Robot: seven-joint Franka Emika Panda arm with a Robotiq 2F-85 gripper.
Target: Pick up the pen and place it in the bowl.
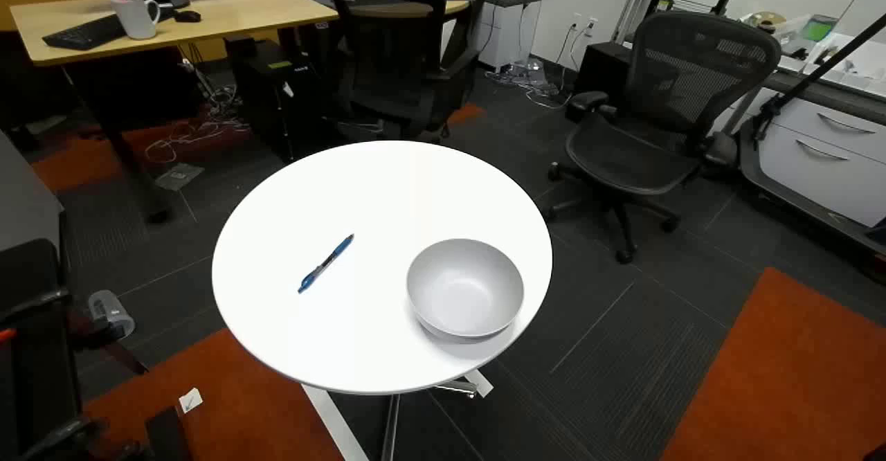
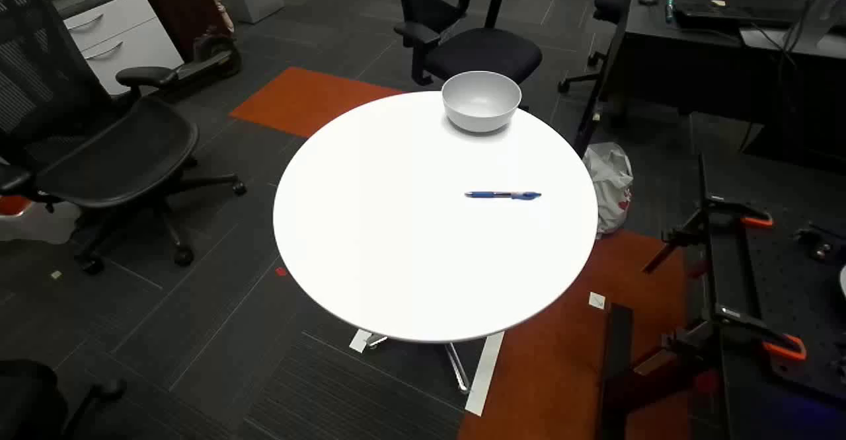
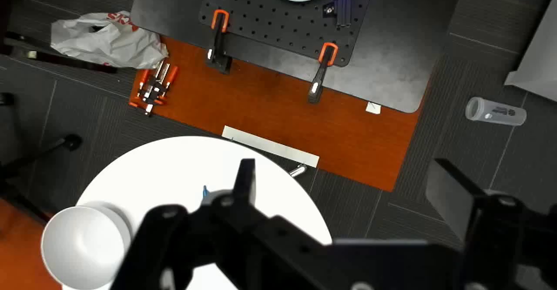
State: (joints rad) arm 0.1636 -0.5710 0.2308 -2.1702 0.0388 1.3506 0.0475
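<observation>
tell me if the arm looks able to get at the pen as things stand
Probably yes: the pincer is open, and the pen lies uncovered on the table, apart from the bowl. In the wrist view the pincer mostly hides the pen, so it likely must shift first.

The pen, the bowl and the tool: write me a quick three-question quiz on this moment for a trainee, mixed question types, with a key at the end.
1. In the wrist view, does the tool stand open or shut?
2. True or false: in both exterior views, the bowl stands open side up on the white table.
3. Where is the blue pen?
a) inside the bowl
b) gripped in the tool
c) lying on the white table, apart from the bowl

Key: 1. open; 2. true; 3. c
</observation>
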